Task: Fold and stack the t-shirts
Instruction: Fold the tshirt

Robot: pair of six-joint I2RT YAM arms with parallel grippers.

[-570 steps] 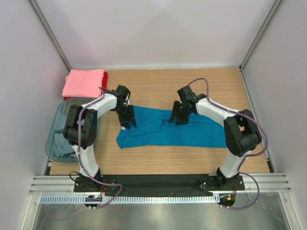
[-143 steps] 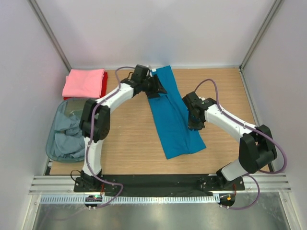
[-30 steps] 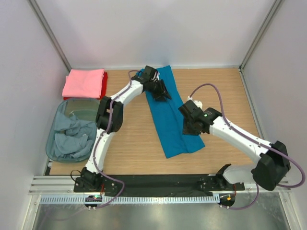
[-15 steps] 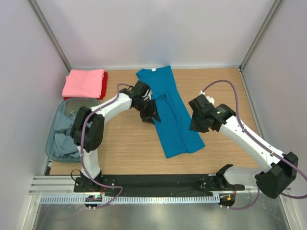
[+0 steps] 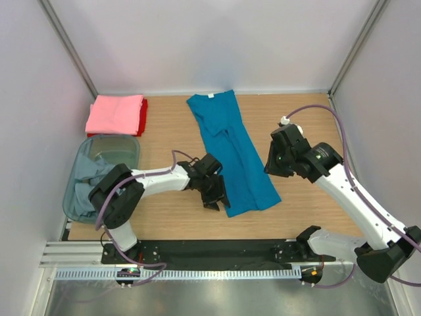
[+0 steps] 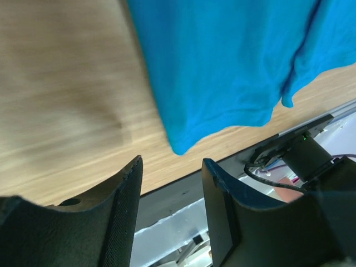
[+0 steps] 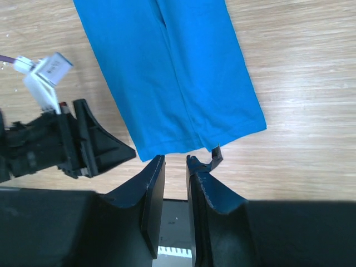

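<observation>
Table (image 5: pixel 177 125): pale wood-grain board, matt, fine straight lines running side to side.

Teal t-shirt (image 5: pixel 230 148): soft knit cloth folded lengthwise into a long narrow strip. It lies flat on the table at centre, slanting from the collar at the far edge to the hem at the near edge. A seam-like crease runs down the middle (image 7: pixel 167 78). The hem end is slightly wavy, with one corner drooping to a point (image 6: pixel 222 67).

Bin (image 5: pixel 115 139): translucent grey-blue plastic with rounded corners, at the left edge. Crumpled grey-blue t-shirts (image 5: pixel 82 181) are heaped inside, heavily wrinkled.

Pink t-shirt (image 5: pixel 115 113): a neat folded rectangle in the far left corner, lying on a red t-shirt (image 5: pixel 143 115) of which only the right edge shows.

Left gripper (image 5: pixel 214 194): black ribbed fingers, low over bare wood just beside the strip's near left corner. The jaws stand moderately apart (image 6: pixel 169 167) with nothing between them.

Right gripper (image 5: pixel 276 161): raised to the right of the strip, apart from the cloth. Its smooth black fingers are closed to a thin slit (image 7: pixel 175 161) and hold nothing.
</observation>
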